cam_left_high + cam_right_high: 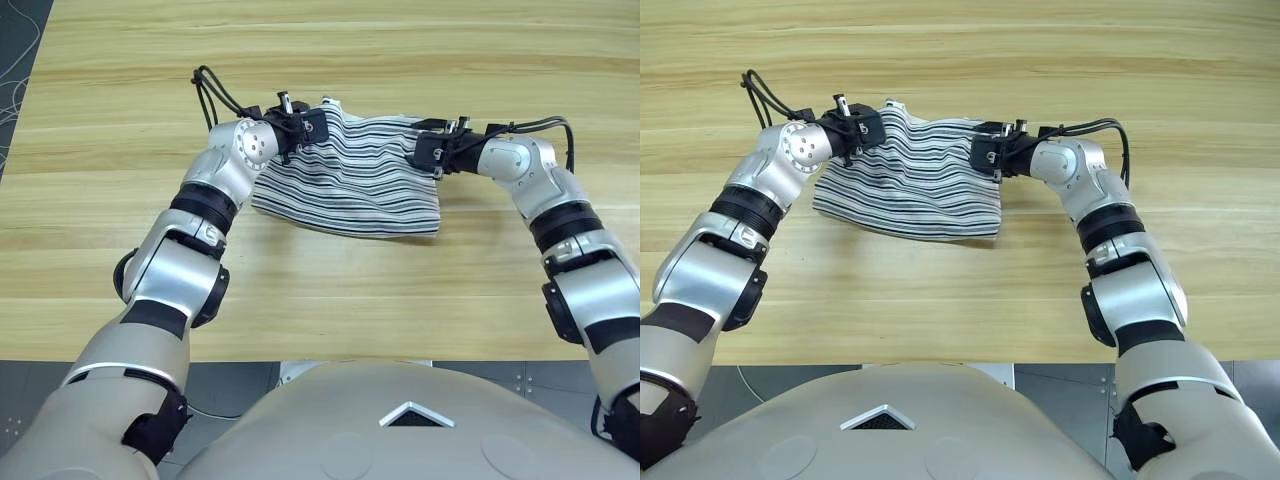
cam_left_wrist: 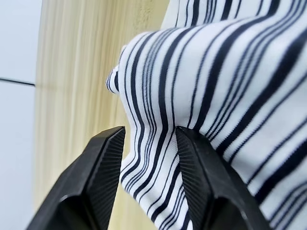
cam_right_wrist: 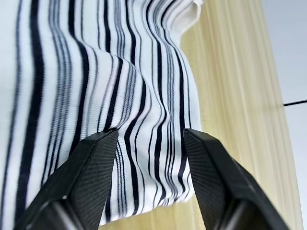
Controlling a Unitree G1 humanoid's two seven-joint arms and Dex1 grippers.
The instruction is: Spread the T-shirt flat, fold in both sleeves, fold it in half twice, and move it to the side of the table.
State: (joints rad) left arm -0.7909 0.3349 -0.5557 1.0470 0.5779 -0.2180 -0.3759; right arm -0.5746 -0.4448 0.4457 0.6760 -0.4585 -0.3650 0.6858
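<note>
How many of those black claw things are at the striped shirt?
2. The left gripper is at the far left corner of the T-shirt; the right gripper is at its far right corner.

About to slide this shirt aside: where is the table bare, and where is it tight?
Bare wood lies across the table beyond the striped T-shirt, left of the left gripper, right of the right gripper, and along the near strip in front of the shirt. Crowded: the shirt's far corners, where both grippers sit.
</note>
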